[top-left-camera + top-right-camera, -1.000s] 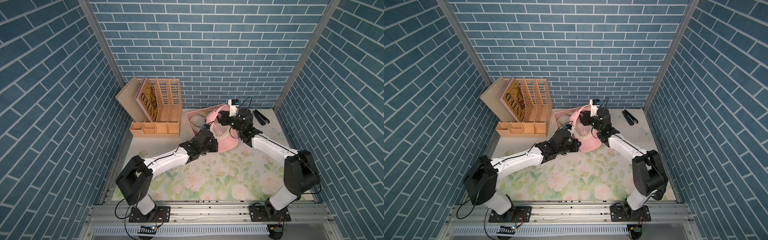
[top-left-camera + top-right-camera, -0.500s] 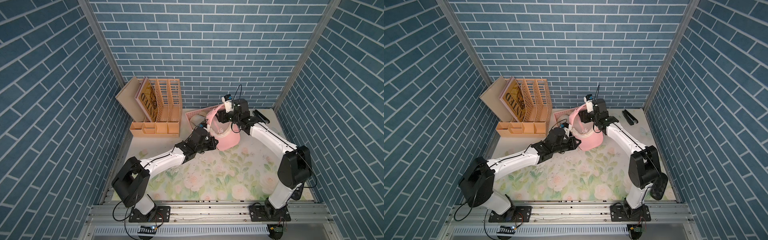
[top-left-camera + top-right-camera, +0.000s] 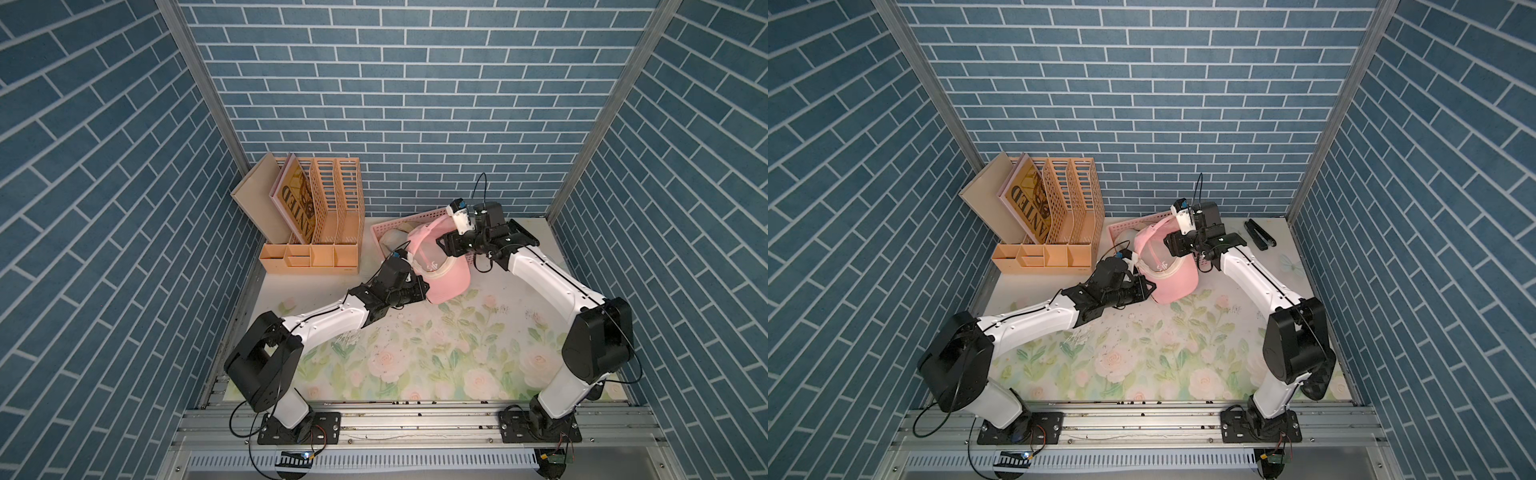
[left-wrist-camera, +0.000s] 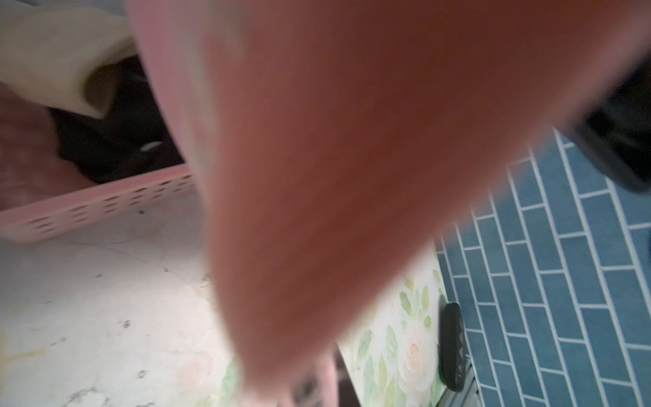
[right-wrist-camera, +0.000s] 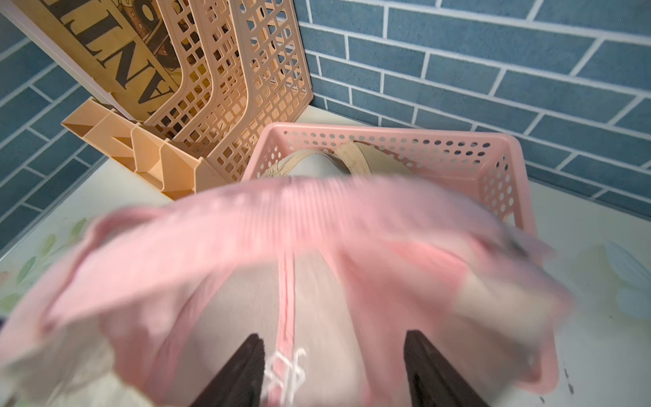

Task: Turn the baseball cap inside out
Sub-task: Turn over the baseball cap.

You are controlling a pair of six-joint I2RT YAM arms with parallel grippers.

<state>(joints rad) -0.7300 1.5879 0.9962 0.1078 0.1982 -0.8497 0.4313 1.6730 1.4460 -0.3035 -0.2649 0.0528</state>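
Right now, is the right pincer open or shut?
Open: the right pincer has dark fingers wide apart, pink fabric baseball cap between them.

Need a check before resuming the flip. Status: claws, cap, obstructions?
Left claw shut on pink cap, at its edge. Right claw open, jaws spread inside the lining. Pink basket close behind; no blocker seen.

cap (image 4: pixel 334 158): a big blurry reddish blob in the left wrist view, cut off by the edges; blurry pink in the right wrist view
left gripper (image 3: pixel 419 287): tips visible at the edge of the cap in both top views
right gripper (image 5: pixel 331 366): only two dark fingers (image 5: pixel 243 366) show, cut off at the picture's edge
pale thing (image 3: pixel 392 240) in the basket (image 3: pixel 377 237): partly behind the cap, cannot tell what it is
black thing (image 4: pixel 452 352): blurry, cannot tell what it is
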